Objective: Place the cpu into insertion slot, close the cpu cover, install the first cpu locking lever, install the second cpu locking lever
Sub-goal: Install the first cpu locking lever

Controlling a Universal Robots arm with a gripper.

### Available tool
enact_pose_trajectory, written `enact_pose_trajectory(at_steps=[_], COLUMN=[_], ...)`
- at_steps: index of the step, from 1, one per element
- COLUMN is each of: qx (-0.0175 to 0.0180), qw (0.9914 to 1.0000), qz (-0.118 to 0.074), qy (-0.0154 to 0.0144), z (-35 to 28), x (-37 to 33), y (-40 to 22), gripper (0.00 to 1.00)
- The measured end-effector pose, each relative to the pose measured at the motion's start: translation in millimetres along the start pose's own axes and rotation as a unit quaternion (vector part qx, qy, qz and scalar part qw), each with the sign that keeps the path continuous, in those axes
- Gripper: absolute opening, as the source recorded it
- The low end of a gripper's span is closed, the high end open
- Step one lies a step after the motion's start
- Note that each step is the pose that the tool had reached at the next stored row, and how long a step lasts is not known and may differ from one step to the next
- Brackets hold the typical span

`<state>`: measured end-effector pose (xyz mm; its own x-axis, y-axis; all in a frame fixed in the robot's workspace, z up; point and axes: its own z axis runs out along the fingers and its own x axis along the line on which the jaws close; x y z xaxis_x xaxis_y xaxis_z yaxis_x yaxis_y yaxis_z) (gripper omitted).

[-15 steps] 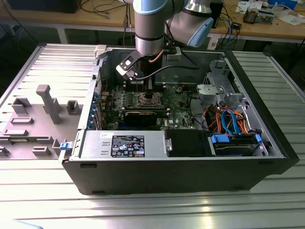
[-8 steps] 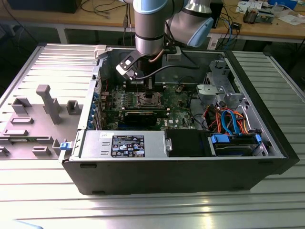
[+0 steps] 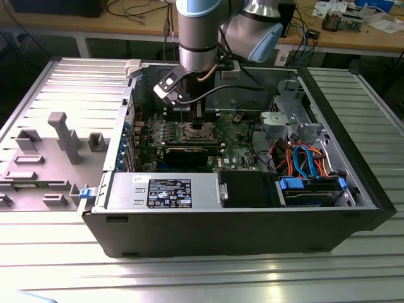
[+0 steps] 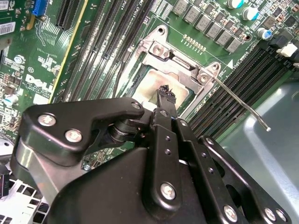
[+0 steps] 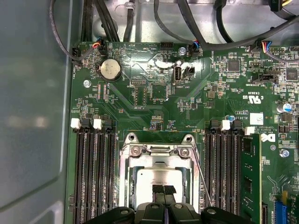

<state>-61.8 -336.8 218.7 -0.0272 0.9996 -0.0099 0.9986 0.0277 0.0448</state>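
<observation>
**Chip seated, cover down, lever not yet latched**

A ribbed metal bench [image 3: 353,278] carries the open computer case [image 3: 252,224], and the arm [image 3: 199,31] reaches down into it over the green motherboard [image 5: 154,102]. Between the banks of memory slots [image 5: 93,177] sits the insertion slot [image 5: 123,177]. The cpu cover [image 5: 159,161] appears to lie flat over it, and the cpu [image 5: 156,179] shows dull silver through the cover's window – so the chip is in its socket.

In the second wrist view a thin locking lever [image 4: 243,100] sticks out free over the memory slots on one side, unhooked. Whether the other lever is latched I cannot tell.

The gripper [image 5: 163,190] hangs directly above the chip with its fingers pressed together and nothing between them. Whether the tips touch the metal top I cannot say.

The risks come from that closeness and the loose lever. Closed tips bearing down off-centre could scuff the chip's lid or load the socket unevenly – and the pins beneath would likely not forgive it. With a lever unlatched, the cover is probably held by little more than its own weight, so a snagging tip could tip it up. The lever is springy wire and could skid off a finger and whip into the memory slots beside it.
</observation>
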Motion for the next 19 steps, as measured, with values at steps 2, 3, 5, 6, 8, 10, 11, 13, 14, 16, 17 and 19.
enact_pose_trajectory(at_steps=[2,3,5,6,8,10,11,13,14,16,17,19], qx=[0.0000,0.0000,0.0000,0.0000,0.0000,0.0000,0.0000,0.0000,0.0000,0.0000,0.0000,0.0000], qw=[1.00000,1.00000,1.00000,1.00000,1.00000,1.00000,1.00000,1.00000,1.00000,1.00000,1.00000,1.00000], qz=[0.000,0.000,0.000,0.000,0.000,0.000,0.000,0.000,0.000,0.000,0.000,0.000], qy=[0.0000,0.0000,0.0001,0.0000,0.0000,0.0000,0.0000,0.0001,0.0000,0.0000,0.0000,0.0000], z=[-1.1,-1.6,-2.1,-2.3,-2.9,-3.2,-3.6,-4.3,-4.6,-5.0,-5.4,-5.8], x=[0.0,0.0,0.0,0.0,0.0,0.0,-0.1,0.0,-0.1,0.0,-0.1,-0.1], y=[0.0,0.1,0.1,0.1,0.1,0.1,0.1,0.2,0.2,0.2,0.2,0.3], gripper=[0.11,0.11,0.11,0.11,0.11,0.11,0.11,0.11,0.11,0.11,0.11,0.11])
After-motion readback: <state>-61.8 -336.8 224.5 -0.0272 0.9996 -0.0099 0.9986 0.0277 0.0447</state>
